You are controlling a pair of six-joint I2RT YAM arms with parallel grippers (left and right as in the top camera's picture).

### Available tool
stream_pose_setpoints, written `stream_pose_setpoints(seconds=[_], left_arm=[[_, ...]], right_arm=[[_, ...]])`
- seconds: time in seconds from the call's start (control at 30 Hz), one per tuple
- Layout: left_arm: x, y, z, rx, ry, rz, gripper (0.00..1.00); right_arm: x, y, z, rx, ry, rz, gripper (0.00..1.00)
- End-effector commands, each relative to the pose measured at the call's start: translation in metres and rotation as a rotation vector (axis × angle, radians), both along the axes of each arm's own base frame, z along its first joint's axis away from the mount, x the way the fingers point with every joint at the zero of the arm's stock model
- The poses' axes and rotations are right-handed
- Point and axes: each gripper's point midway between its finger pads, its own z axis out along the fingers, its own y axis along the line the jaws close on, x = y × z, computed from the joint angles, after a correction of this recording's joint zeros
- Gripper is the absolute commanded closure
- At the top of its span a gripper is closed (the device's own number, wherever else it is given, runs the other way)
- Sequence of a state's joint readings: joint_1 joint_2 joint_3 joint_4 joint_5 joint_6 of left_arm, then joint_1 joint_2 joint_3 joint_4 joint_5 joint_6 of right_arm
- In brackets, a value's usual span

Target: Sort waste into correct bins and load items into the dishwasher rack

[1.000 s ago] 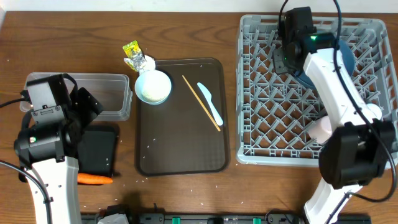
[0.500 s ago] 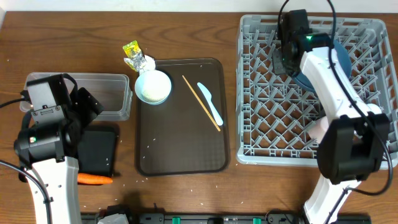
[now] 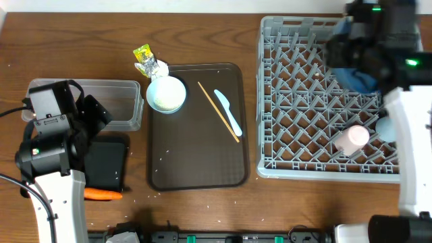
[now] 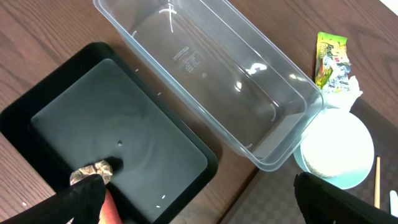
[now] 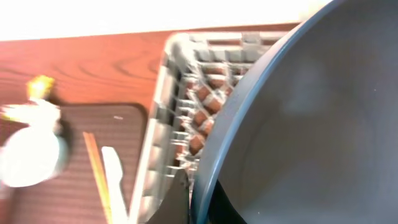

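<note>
The right claw [image 5: 200, 200] has the blue plate [image 5: 298, 112] pinched by its rim over the rack [image 3: 297, 115]. The left claw [image 4: 208, 200] hangs wide open, empty, above the black bin [image 4: 118, 130].

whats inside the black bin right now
An orange carrot with a brown end lies near one edge of the black bin; the rest of the visible floor looks bare. The left gripper covers the corner beside the carrot, so that part cannot be seen.
</note>
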State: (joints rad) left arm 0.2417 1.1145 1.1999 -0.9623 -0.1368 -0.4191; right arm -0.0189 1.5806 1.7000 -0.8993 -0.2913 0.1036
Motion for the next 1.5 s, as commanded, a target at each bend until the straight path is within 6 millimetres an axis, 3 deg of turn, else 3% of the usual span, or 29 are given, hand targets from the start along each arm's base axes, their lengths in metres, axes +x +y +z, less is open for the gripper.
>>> stream_pose_setpoints(seconds=[0.0, 0.1, 0.23, 0.4, 0.57, 0.7, 0.97, 1.47], left_arm=[[-0.001, 0.002, 0.007, 0.004, -0.022, 0.011, 0.02], [-0.001, 0.002, 0.007, 0.004, -0.022, 0.011, 0.02], [-0.001, 0.002, 0.007, 0.004, -0.022, 0.011, 0.02], [-0.001, 0.002, 0.007, 0.004, -0.022, 0.011, 0.02], [-0.001, 0.002, 0.007, 0.004, -0.022, 0.011, 0.02], [-0.001, 0.002, 0.007, 0.004, -0.022, 0.011, 0.02], [-0.001, 0.002, 0.007, 0.004, -0.022, 0.011, 0.02], [-0.001, 0.002, 0.007, 0.004, -0.022, 0.011, 0.02]], right_arm=[[-0.005, 0.025, 0.009, 0.267, 0.014, 0.173, 0.99], [-0.005, 0.029, 0.008, 0.4, 0.015, 0.294, 0.99], [-0.01, 0.049, 0.01, 0.556, -0.036, 0.531, 0.99], [0.002, 0.053, -0.003, 0.683, -0.043, 0.62, 0.99], [0.009, 0.053, -0.003, 0.823, -0.097, 0.731, 0.99], [0.015, 0.045, -0.015, 0.847, -0.075, 0.706, 0.99], [0.018, 0.031, -0.018, 0.864, -0.06, 0.66, 0.99], [0.023, 0.033, -0.027, 0.834, -0.033, 0.629, 0.98]])
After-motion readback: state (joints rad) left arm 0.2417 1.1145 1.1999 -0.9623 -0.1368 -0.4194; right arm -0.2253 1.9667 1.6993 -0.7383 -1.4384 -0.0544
